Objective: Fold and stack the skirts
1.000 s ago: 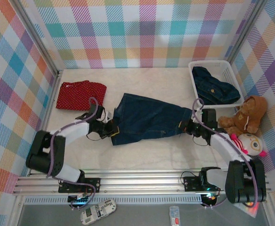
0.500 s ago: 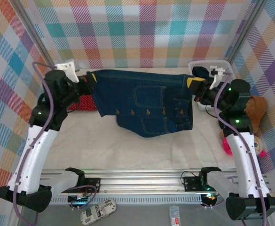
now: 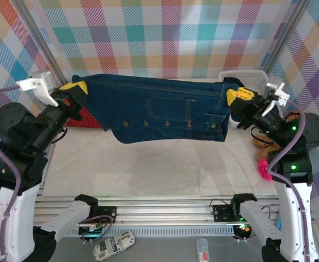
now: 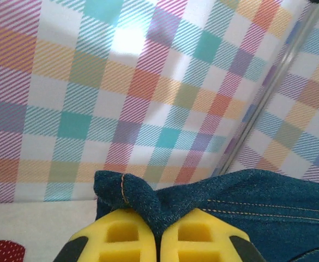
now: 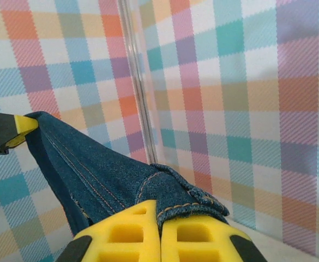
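Denim skirt [image 3: 159, 112], stretched taut above table [image 3: 148, 164], left gripper [image 3: 75, 89] clamped on one end, right gripper [image 3: 236, 96] clamped on the other (red dotted skirt [image 3: 89, 118] lay below).

Pastel plaid walls [image 3: 170, 33], pale tabletop [image 3: 148, 169], metal corner post [image 5: 139, 82].

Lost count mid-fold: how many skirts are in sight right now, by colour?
Blue denim skirt: 2
Red dotted skirt: 1
Total: 3. One denim skirt is partly in view inside the basket.
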`<state>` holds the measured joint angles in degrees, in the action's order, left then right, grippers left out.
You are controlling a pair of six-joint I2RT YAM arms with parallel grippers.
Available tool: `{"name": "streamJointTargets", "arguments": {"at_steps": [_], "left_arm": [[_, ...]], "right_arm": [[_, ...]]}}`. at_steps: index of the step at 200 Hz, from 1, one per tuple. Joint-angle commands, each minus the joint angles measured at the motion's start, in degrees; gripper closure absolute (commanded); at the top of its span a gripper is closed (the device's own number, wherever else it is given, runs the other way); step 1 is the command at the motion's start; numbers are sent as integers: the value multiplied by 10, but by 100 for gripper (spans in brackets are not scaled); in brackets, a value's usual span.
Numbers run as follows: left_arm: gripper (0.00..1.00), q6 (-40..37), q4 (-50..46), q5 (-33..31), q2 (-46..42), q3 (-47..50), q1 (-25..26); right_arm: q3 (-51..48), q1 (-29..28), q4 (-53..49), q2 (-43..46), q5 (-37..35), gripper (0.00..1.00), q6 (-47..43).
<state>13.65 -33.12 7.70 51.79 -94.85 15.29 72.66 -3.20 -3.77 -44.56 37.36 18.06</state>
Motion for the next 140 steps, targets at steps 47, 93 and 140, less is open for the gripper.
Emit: {"name": "streamJointTargets", "arguments": {"at_steps": [47,93,140], "left_arm": [[100,11,-43,-20,259,-83,-29],[68,4,-43,-20,566,-201,-45],[8,36,-175,-2,717,-380,-18]], "right_arm": [[-107,10,68,-119,-150,100,11],[-61,10,62,-423,-208,60,-28],[-32,-43,-9,-460,-296,1,40]]}}
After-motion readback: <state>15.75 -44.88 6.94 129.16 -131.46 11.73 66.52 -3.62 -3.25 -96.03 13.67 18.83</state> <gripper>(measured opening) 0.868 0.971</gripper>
